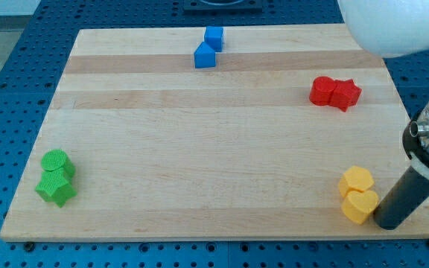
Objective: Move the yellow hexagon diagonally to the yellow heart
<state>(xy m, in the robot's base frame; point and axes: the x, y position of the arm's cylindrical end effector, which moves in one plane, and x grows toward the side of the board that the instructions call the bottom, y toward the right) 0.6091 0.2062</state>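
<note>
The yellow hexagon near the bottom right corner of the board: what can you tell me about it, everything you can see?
The yellow hexagon block is a small, matte, plastic-looking piece lying flat on the pale wooden board near the view's bottom right. Its lower edge touches the yellow heart block just below it. My tip, the dark rod's end, sits right of the heart, not touching the hexagon.

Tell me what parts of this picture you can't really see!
- My tip: it sits just right of the yellow heart, but whether they touch is unclear.
- The arm above the rod: cut off by the view's right edge.
- The white blurry shape at the view's top right: too blurred to name.
- The yellow hexagon and heart: touching or just close, cannot tell.
</note>
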